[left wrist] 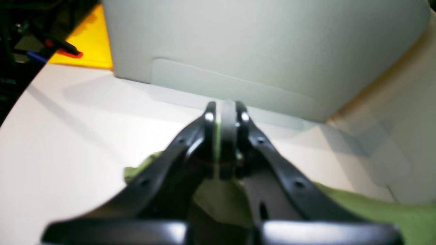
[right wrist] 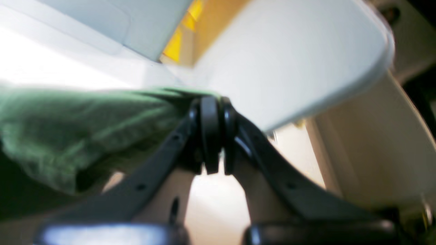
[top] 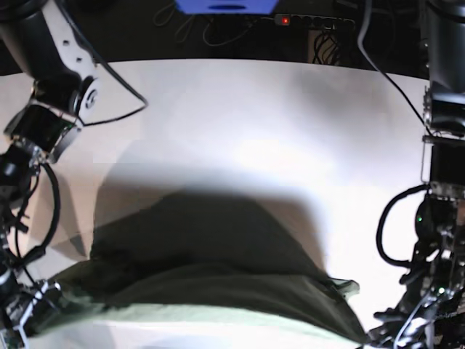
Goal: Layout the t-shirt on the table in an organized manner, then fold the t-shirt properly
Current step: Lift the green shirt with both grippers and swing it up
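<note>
While blurred, the left wrist view shows the left gripper (left wrist: 225, 112) at frame centre with jaws pinched together; green fabric appears in a thin line between the pads, so it seems clamped on the t-shirt (left wrist: 374, 207). Shirt cloth spreads below and to the lower right of the jaws, over the white table (left wrist: 68, 136). A grey box (left wrist: 238, 44) fills the top, yellow patch (left wrist: 92, 41) upper left.

Right wrist view: right gripper (right wrist: 215, 112) at centre, jaws pressed tight. The t-shirt (right wrist: 75, 129) bunches in the left half, its edge running right up to the jaw tips; looks pinched there, though blur hides the exact contact. A pale box panel rises upper right.

Base view: t-shirt (top: 218, 291) stretches across the bottom of the frame, lifted off the table (top: 254, 116), casting a wide shadow (top: 203, 218). Its ends reach the lower left and lower right corners, where the arms come down; neither gripper is clear here.

Handling guess: light, soft, limp, wrinkly cloth; sags between holds, slips little. Best held at corners or hem ends, pulled taut before laying flat.
</note>
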Controlling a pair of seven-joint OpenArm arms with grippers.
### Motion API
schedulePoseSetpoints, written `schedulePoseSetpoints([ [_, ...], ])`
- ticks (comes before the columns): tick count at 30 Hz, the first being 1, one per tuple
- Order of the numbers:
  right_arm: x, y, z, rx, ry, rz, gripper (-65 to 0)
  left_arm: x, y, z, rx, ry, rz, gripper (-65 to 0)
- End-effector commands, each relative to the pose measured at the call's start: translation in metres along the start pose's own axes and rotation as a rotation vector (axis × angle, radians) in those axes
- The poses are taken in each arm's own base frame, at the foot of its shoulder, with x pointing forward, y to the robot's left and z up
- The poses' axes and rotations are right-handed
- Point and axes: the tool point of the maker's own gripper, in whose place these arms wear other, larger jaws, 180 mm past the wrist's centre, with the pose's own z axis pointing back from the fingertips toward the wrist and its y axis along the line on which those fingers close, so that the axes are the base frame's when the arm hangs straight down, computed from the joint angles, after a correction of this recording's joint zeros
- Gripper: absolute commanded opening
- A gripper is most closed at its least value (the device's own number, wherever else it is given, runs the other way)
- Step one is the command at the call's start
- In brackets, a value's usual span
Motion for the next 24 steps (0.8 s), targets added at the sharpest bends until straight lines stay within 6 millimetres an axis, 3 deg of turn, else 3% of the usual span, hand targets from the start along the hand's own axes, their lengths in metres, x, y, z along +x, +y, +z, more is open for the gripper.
schedulePoseSetpoints([
  [1, 0.014, -0.007, 0.007, -0.026, -0.064, -0.018, -65.0, 0.01, -0.006, 0.006, -0.022, -0.029, 0.0, -64.9],
  [4, -0.019, 0.013, 0.021, -0.002, -0.004, -0.022, -65.0, -0.023, 0.006, 0.024, -0.009, 0.028, -0.002, -64.9],
  [8, -0.066, 0.056, 0.036, 0.087, 0.094, -0.015, -65.0, -0.063, 0.021, 0.045, 0.017, 0.086, 0.021, -64.9],
  [11, -0.088, 0.075, 0.052, 0.122, 0.138, -0.001, -65.0, -0.081, 0.035, 0.066, 0.045, 0.101, 0.048, -64.9],
  [14, -0.09, 0.081, 0.061, 0.127, 0.143, -0.006, -65.0, -0.088, 0.039, 0.083, 0.052, 0.118, 0.059, -64.9],
  [17, -0.093, 0.081, 0.066, 0.125, 0.146, 0.0, -65.0, -0.085, 0.042, 0.091, 0.059, 0.121, 0.066, -64.9],
  [20, -0.083, 0.074, 0.059, 0.109, 0.123, -0.012, -65.0, -0.078, 0.052, 0.088, 0.084, 0.104, 0.072, -64.9],
  [24, -0.05, 0.055, 0.031, 0.075, 0.06, -0.056, -65.0, -0.031, 0.054, 0.055, 0.091, 0.027, 0.088, -64.9],
])
